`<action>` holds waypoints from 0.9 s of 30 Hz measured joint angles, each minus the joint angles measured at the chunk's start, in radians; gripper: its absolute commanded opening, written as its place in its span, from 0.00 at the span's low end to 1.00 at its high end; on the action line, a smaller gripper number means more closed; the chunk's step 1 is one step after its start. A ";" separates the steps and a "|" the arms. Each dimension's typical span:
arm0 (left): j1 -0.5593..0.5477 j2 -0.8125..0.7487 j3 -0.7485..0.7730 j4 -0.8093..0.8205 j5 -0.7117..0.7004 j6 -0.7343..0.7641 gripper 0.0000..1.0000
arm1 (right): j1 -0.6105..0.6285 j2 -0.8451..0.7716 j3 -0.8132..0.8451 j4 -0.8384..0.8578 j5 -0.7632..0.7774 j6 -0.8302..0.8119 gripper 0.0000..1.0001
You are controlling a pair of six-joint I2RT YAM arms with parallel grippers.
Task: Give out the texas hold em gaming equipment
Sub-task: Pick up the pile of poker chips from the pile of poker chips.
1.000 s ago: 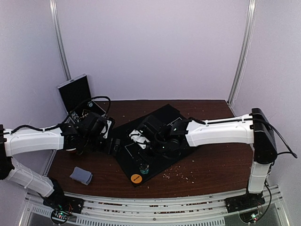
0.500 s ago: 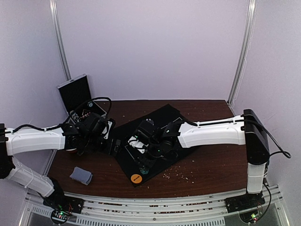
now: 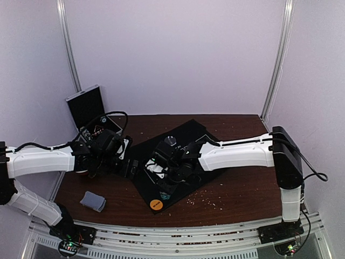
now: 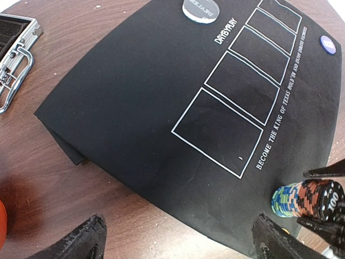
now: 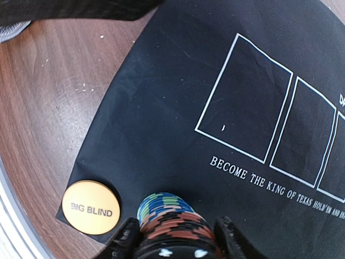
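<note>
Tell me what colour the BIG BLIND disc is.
The BIG BLIND disc is orange with dark lettering, seen best in the right wrist view.

The left arm (image 3: pixel 40 161) and right arm (image 3: pixel 237 154) wear smooth white shells with black joints, black wrists and looping black cables (image 3: pixel 110 113)

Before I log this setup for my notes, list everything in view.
table: one, brown wood, beneath all
felt mat: one, black with white boxes, table centre
chip stack: one, multicoloured, mat's near edge
Big Blind disc: one, orange, mat's near corner
clear disc: one, transparent, mat's far side
blue disc: one, blue, beside mat's printed text
folded cloth: one, grey-blue, left of mat
metal case: one, silver, far-left corner
left gripper: one, black, open over mat's edge
right gripper: one, black, straddling chip stack
</note>
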 measured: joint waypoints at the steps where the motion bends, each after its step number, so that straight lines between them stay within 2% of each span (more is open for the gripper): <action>1: 0.000 0.000 0.000 0.000 0.000 0.000 0.97 | 0.000 0.000 0.001 -0.002 0.000 0.003 0.40; 9: 0.000 0.000 0.000 0.000 0.000 0.009 0.97 | 0.000 0.000 0.005 -0.006 0.001 0.002 0.31; 10: 0.000 0.000 0.000 0.000 0.000 0.011 0.97 | 0.000 0.000 0.005 -0.008 0.000 0.002 0.26; 13: 0.000 0.000 0.000 0.000 0.000 0.015 0.97 | 0.000 0.000 0.007 -0.015 -0.005 0.002 0.03; 14: 0.000 0.000 0.000 0.000 0.000 0.016 0.97 | 0.000 0.000 0.010 -0.019 -0.007 0.002 0.01; 27: 0.000 0.000 0.000 0.000 0.000 0.023 0.97 | 0.000 0.000 0.053 -0.053 -0.034 0.002 0.00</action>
